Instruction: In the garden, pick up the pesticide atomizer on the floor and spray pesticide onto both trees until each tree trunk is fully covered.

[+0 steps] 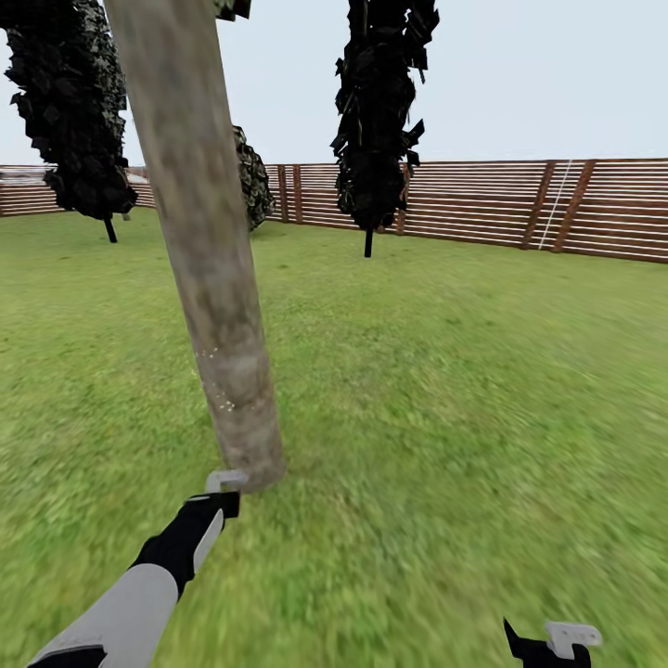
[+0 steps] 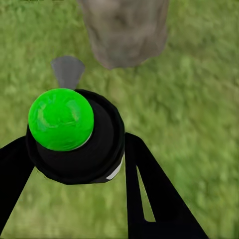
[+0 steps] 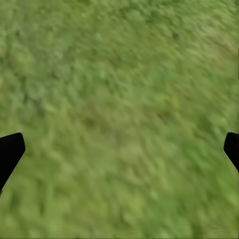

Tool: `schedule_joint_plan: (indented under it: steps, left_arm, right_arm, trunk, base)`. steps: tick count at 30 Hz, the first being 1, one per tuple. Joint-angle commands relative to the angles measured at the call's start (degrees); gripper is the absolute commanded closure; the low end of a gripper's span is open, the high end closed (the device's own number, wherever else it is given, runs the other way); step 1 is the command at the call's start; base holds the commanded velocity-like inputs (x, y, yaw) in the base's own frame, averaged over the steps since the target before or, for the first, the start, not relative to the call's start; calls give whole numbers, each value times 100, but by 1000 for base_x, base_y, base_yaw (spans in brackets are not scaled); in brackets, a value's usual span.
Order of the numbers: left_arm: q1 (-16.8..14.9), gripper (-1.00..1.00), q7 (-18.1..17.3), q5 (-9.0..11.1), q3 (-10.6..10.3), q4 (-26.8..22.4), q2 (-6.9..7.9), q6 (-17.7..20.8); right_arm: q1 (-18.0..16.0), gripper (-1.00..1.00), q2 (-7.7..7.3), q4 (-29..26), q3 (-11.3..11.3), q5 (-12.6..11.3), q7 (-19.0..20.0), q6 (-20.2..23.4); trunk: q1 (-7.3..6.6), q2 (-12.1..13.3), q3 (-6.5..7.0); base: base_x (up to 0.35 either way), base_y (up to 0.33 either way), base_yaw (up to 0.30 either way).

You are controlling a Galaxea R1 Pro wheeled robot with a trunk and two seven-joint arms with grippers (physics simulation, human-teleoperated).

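A thick, mottled grey-brown tree trunk (image 1: pixel 209 260) leans across the head view close in front of me. A few tiny white specks of pesticide (image 1: pixel 221 397) dot its lower part. My left gripper (image 1: pixel 223 490) reaches out to the trunk's base. In the left wrist view it (image 2: pixel 74 167) is shut on the pesticide atomizer (image 2: pixel 97 149), a dark round body with a bright green dome, and the trunk's foot (image 2: pixel 124 30) is just beyond it. My right gripper (image 1: pixel 557 645) hangs low at the near right, and its black fingers (image 3: pixel 10 152) stand wide open over grass.
Green lawn (image 1: pixel 445 371) spreads all around. A brown slatted fence (image 1: pixel 520 204) closes the far side. Two dark-foliaged trees (image 1: pixel 376 111) (image 1: pixel 74 102) and a round bush (image 1: pixel 252 176) stand near the fence.
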Motion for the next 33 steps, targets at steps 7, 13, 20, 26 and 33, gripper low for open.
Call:
schedule_joint_plan:
  steps: [7,13,20,26,33]
  left_arm:
    - [16,100,2,19,-1,-1,-45,1]
    - [16,100,2,18,-31,-22,-254,7]
    - [23,100,-13,-8,-36,122,-316,14]
    - [25,100,-48,-54,-26,557,-87,80]
    - [-64,100,-42,-51,-60,479,168,774]
  right_arm:
    - [0,-100,0,1,0,0,0,0]
    - [0,-100,0,1,0,0,0,0]
    - [0,-100,0,5,0,0,0,0]
    - [0,-100,0,5,0,0,0,0]
    - [0,-100,0,5,0,0,0,0]
  trunk:
    - [0,0,0]
    - [0,0,0]
    - [0,0,0]
    - [0,0,0]
    - [0,0,0]
  base:
    - [308,0,0]
    - [14,0,0]
    - [0,0,0]
    - [0,0,0]
    - [0,0,0]
